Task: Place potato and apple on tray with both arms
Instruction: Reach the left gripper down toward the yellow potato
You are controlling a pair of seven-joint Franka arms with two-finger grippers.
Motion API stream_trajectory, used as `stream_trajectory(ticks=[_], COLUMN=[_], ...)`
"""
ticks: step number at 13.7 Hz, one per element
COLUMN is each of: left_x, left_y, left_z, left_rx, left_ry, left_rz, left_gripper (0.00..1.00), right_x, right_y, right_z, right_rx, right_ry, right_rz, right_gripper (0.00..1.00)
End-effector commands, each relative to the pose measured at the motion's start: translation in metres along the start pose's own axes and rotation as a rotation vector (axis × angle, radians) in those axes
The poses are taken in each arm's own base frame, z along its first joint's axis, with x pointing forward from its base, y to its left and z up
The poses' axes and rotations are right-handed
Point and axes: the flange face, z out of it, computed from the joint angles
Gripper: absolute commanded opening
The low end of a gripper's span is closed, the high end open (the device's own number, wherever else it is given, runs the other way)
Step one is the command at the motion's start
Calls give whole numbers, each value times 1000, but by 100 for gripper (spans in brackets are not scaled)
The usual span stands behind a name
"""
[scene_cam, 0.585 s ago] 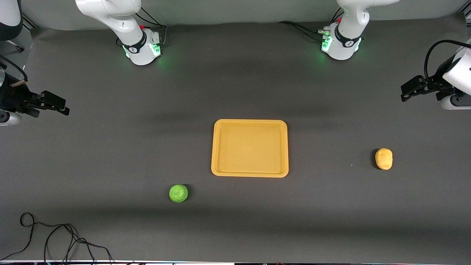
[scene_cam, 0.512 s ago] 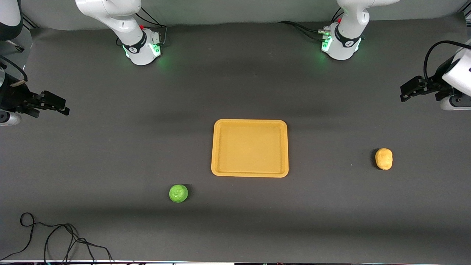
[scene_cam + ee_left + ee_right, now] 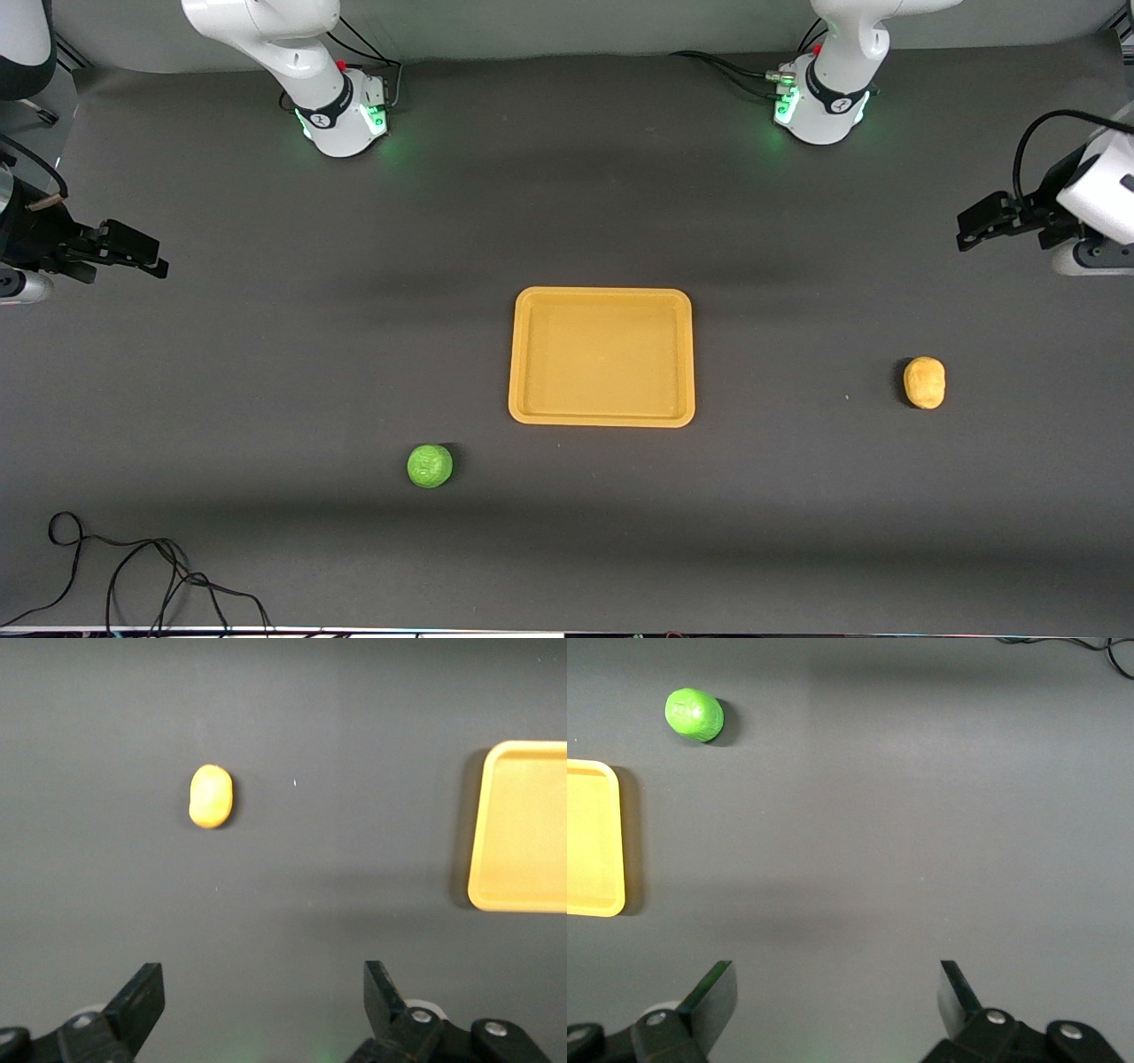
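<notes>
Flat yellow-orange tray (image 3: 602, 356) mid-desk, rectangular with rounded corners and a low raised rim, smooth plastic, holding nothing. Bumpy matte potato (image 3: 924, 382), yellow-orange oval, on the dark grey desk toward the left arm's end, well apart from the tray. Bright green round apple (image 3: 430, 465), dimpled on top, off the tray's corner toward the right arm's end and nearer the front camera's edge. Left gripper (image 3: 264, 997) up over the desk's left-arm end, fingers spread wide, pinching nothing. Right gripper (image 3: 837, 997) over the right-arm end, likewise spread and bare.
</notes>
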Motion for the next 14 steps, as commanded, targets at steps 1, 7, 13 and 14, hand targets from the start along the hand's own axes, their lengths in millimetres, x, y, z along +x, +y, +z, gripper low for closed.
stream_trajectory(ticks=[1,7,13,14], left_x=[15,66,70,67], left_y=[-29,-111,-127,-131], left_z=[84,277,353,361], left_rx=[-2,-46,-93,-103], left_ry=[3,-8,-95,-116], left_rz=[44,147,255,248], left_gripper=[100,100,100,99], right_x=[2,5,6,6], right_y=[-1,0,0,0], right_z=[1,-2,-2,-2], right_rx=[-12,-13,-13,-13], right_ry=[-9,-1,4,4], right_rz=[4,-5,-2,1], right_gripper=[100,100,100,100])
